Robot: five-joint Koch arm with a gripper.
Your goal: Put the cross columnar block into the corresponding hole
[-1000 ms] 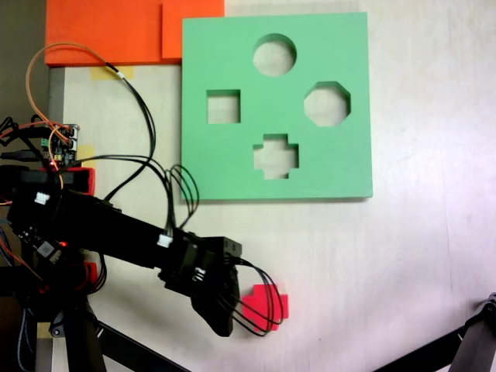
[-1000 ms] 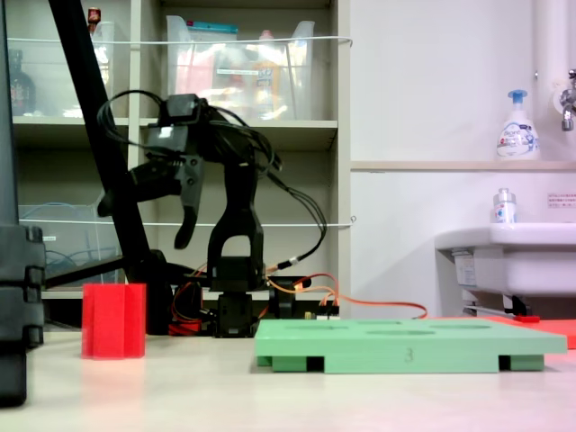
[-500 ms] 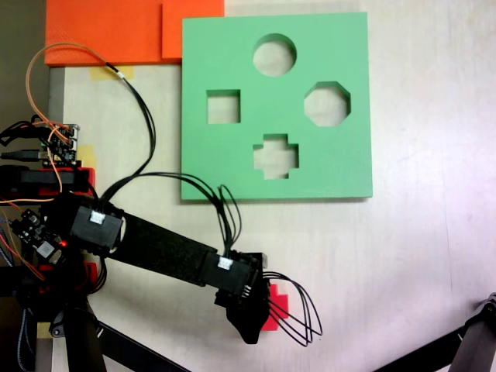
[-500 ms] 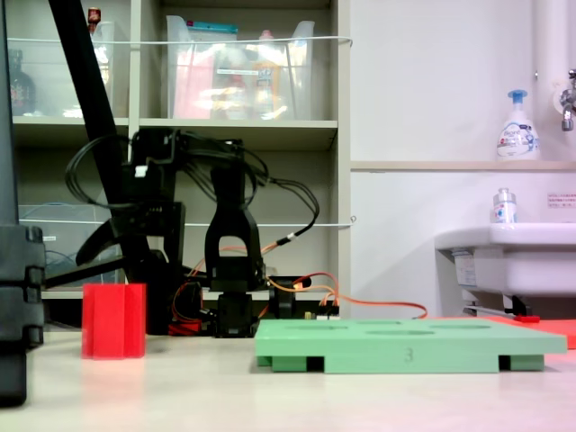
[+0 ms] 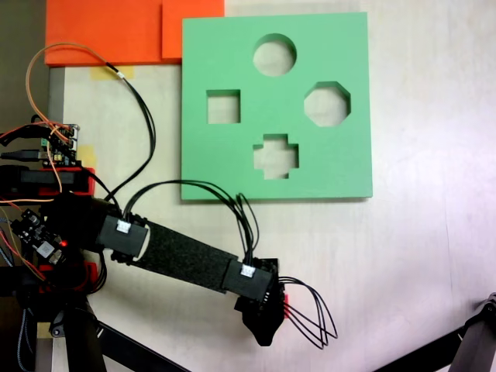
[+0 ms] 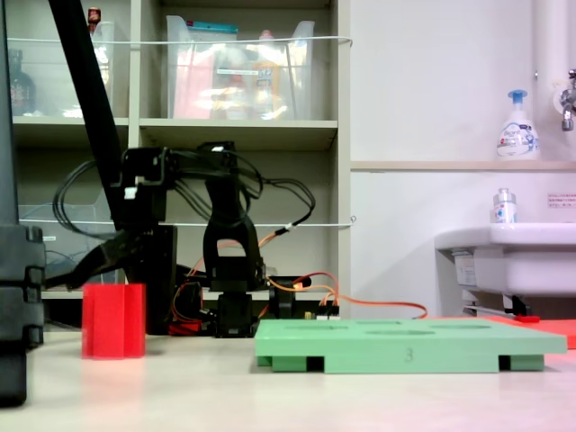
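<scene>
1. My gripper (image 5: 267,329) hangs right over the red block (image 6: 113,321), covering nearly all of it from above.
2. I cannot tell how my jaws stand.
3. The cross hole (image 5: 276,156) in the green board (image 5: 341,167) lies toward 12 o'clock, well apart.

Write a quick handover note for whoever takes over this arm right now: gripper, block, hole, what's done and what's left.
Gripper: down over the cross columnar block; the pictures do not settle whether it is open or shut.
Block: upright on the table, apart from the green board, nearly covered by the gripper in the top-down fixed view.
The corresponding hole: empty, on the board's near edge side.
Done: approach to the block.
Left: grasp, lift, carry to the plus cutout, align, insert.
</scene>
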